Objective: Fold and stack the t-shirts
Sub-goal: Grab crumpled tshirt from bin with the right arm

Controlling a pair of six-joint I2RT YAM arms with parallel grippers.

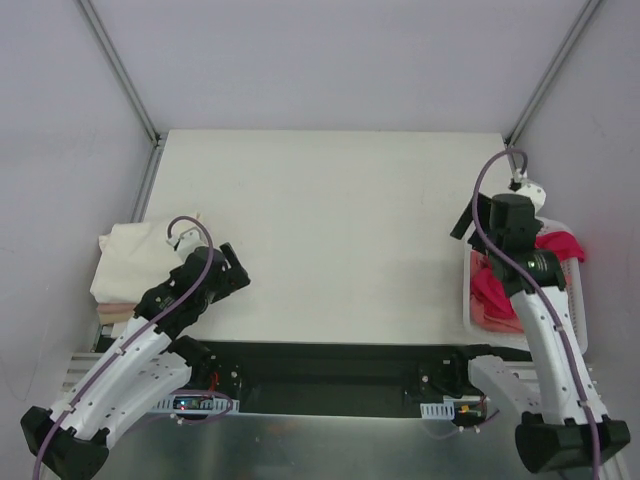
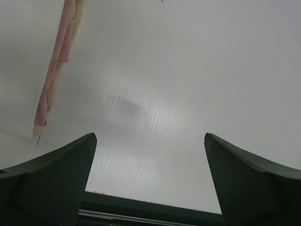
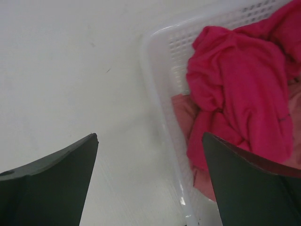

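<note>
Crimson shirt sits crumpled in the basket at the right edge of the surface, on top of a salmon shirt. Right jaws are spread wide w/ nothing betw. them, over bare surface just beside the basket rim. The shirt lies back & to the right of them, inside the rim. It's a heap, so no clear long axis. Right arm is far nearer. Left arm is well apart, by the folded cream shirt, its jaws spread & empty too. Likely next: shift right over the rim, then down.
</note>
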